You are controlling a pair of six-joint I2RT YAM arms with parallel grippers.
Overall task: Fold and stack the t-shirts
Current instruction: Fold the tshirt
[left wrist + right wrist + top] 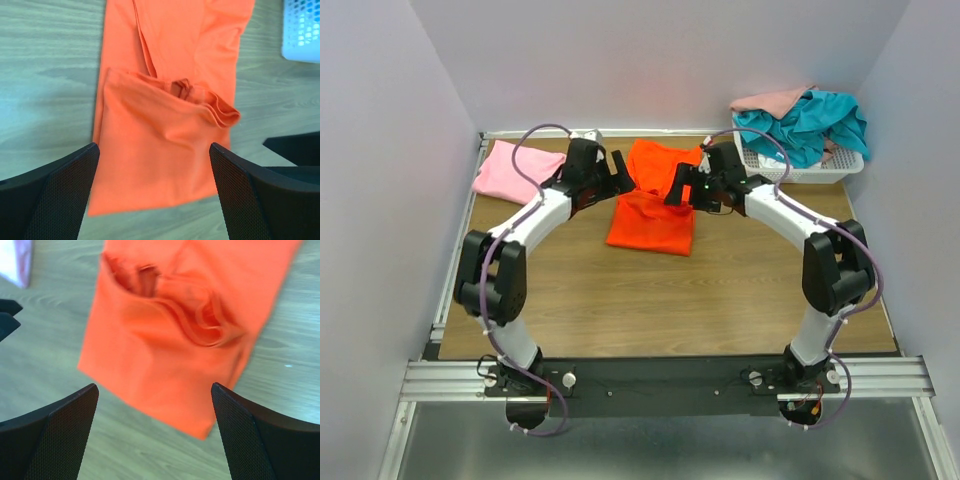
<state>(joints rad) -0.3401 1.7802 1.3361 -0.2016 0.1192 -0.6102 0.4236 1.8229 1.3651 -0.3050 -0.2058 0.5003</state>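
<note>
At centre, orange shirt [652,212] — left end effector [154,150], right end effector [155,390] spread, seemingly above it.

Soft matt cloth on the bright orange short-sleeved t-shirt [655,215], rumpled at the fold, no sheen. Same dull cloth on the light pink t-shirt [508,170] and the teal t-shirt [815,122]. Smooth brown wood-grain table top [650,300], faintly satin. White plastic mesh basket [825,172], slightly glossy. Fine rough netted texture on the black pads [55,200] of the left gripper [154,147]. Ribbed silver metal rail [670,372] along the near edge.
</note>
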